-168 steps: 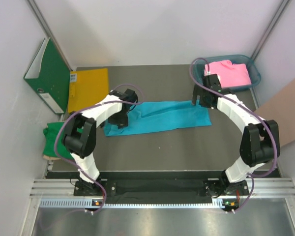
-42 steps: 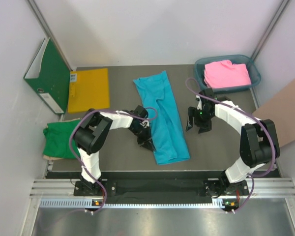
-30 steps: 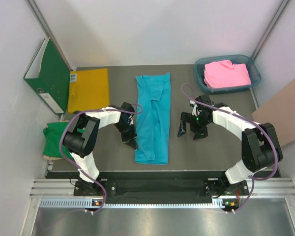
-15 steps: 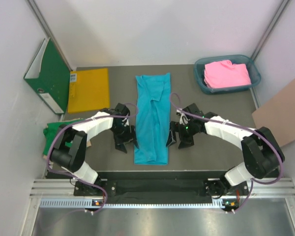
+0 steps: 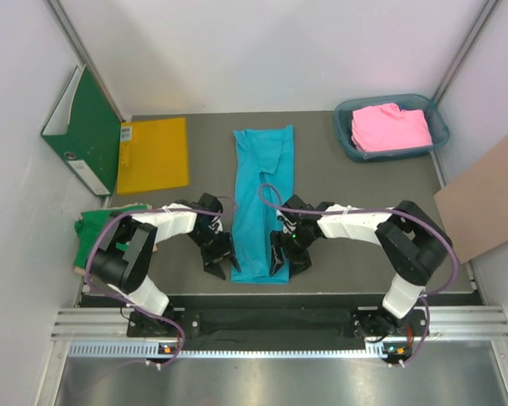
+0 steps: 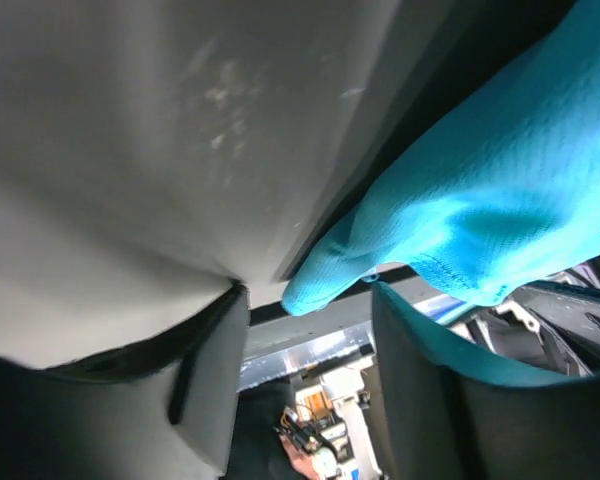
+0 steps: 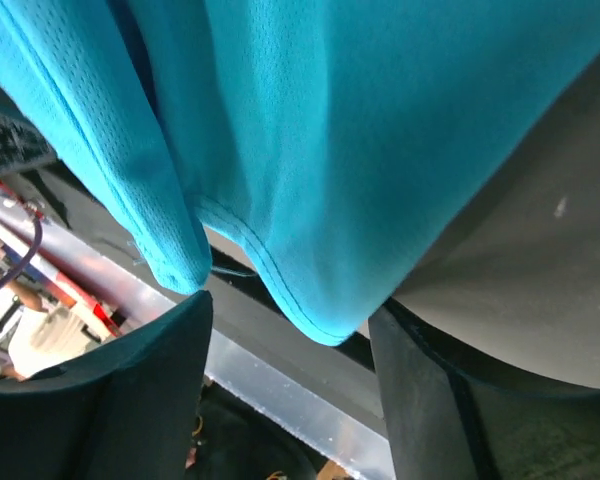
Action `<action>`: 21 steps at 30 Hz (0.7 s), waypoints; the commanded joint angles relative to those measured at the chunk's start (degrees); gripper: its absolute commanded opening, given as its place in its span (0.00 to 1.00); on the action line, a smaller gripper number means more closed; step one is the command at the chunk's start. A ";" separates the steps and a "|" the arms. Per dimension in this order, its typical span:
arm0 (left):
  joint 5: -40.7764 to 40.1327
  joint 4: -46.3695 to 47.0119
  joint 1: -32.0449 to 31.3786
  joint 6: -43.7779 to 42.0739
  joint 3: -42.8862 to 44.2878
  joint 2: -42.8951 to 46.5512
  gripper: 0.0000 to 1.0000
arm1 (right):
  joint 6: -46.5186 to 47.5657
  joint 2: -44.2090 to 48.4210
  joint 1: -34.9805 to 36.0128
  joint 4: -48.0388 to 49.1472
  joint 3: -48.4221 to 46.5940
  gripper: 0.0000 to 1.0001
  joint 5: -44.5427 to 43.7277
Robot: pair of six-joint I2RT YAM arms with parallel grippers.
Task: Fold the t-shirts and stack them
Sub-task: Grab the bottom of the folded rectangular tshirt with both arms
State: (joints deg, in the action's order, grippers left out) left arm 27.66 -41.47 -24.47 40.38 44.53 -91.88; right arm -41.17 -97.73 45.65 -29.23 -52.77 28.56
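turquoise t-shirt corner | between end effector fingers | fingers apart

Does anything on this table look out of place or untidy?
The green t-shirt lies bunched at the left edge of the table, seemingly partly off the dark surface. The turquoise t-shirt lies flat and straight; nothing else stands out.

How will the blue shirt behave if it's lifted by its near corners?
The blue shirt will probably flop and hang: its near hem curls limply in both wrist views. It looks light, a thin mesh knit. It would likely slide easily over the smooth table.
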 commanded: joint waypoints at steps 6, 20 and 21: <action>2.49 6.06 -1.46 -0.56 1.61 -6.12 0.00 | -1.11 -4.74 2.16 -6.79 -7.87 0.08 -5.53; -9.46 -7.39 -0.67 -1.18 1.52 1.78 0.00 | 0.47 -1.06 2.16 -12.42 -7.17 0.00 -10.01; -9.99 -7.83 -0.75 -1.36 1.96 2.14 0.00 | 0.47 -0.62 2.16 -12.34 -7.52 0.00 -9.92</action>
State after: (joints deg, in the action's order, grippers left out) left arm 22.46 -44.53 -25.54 39.88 46.57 -92.77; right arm -41.56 -101.84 46.81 -39.31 -59.53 20.32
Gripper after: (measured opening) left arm 0.013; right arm 0.010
